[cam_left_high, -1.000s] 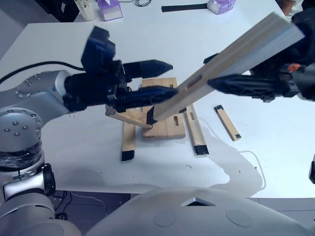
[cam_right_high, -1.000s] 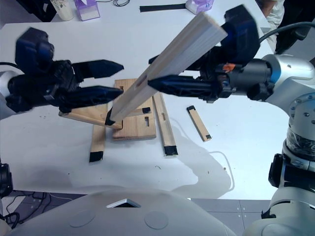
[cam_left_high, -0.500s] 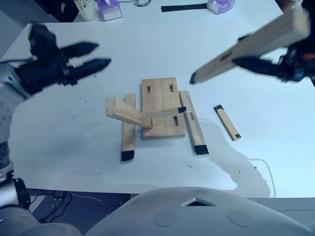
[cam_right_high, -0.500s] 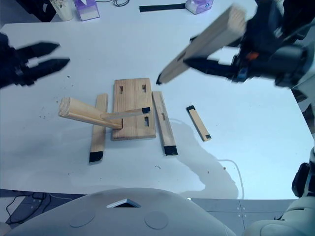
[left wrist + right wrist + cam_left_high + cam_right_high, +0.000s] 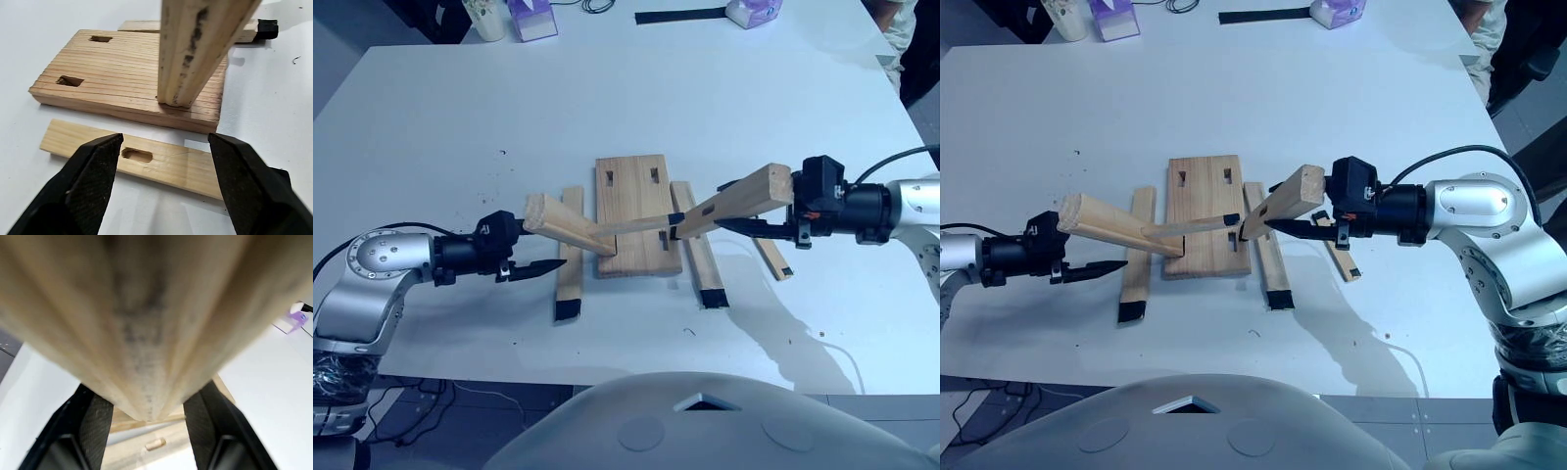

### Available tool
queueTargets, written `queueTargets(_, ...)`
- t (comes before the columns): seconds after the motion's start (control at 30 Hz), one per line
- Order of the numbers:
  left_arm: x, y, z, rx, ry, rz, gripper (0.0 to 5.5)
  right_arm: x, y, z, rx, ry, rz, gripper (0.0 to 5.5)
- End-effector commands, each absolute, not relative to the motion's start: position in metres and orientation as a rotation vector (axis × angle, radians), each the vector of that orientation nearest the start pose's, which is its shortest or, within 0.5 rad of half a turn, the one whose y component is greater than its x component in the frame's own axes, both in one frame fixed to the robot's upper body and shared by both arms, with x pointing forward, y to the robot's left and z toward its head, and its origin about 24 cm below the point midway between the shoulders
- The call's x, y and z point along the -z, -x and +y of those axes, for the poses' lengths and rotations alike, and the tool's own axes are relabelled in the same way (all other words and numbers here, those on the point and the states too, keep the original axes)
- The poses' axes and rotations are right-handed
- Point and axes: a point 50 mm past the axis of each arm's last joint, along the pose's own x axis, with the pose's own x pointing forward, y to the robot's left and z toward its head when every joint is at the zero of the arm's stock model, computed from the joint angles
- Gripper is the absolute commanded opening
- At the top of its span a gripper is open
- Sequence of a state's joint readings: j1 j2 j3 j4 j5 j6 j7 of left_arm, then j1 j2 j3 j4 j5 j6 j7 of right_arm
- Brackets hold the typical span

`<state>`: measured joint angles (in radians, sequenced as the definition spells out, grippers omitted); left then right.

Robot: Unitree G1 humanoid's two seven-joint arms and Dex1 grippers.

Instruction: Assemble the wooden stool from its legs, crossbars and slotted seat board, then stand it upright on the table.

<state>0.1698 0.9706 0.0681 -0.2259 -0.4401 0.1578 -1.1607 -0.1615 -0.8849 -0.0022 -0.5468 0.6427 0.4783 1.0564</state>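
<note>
The slotted seat board (image 5: pixel 636 217) lies flat mid-table. One leg (image 5: pixel 563 225) leans tilted with its lower end on the board, and a thin crossbar (image 5: pixel 641 224) runs from it to the right. My right gripper (image 5: pixel 734 204) is shut on another leg (image 5: pixel 739 199), whose black-tipped end meets the crossbar's free end. Its fingers (image 5: pixel 95 421) flank that leg in the right wrist view. My left gripper (image 5: pixel 164 166) is open low over the table, its fingertips above a slotted leg (image 5: pixel 132 157) lying left of the board. A further leg (image 5: pixel 698 247) lies right of the board. A short crossbar (image 5: pixel 771 259) lies under my right arm.
A cup (image 5: pixel 487 18), two purple boxes (image 5: pixel 530 18) (image 5: pixel 752 10) and a black strip (image 5: pixel 680 15) sit along the far edge. A glossy patch (image 5: pixel 783 328) spreads over the front right of the white table (image 5: pixel 431 127).
Both arms came down from raised positions. The right one lowered its leg until the black end met the crossbar. The left gripper came down over the lying left leg.
</note>
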Motion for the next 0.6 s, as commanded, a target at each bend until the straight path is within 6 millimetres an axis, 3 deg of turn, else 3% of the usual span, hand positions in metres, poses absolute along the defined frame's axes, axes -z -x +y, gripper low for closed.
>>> queueTargets(0.03, -0.098, -0.187, 0.247, 1.215, -0.427, 0.437, 3.23, -0.179, -0.21, -0.167, -1.385, 0.344, 0.09, 2.0)
queueTargets(0.6, -0.106, -0.195, 0.239, 1.293, -0.432, 0.424, 3.23, -0.151, -0.204, -0.164, -1.404, 0.325, 0.163, 2.0)
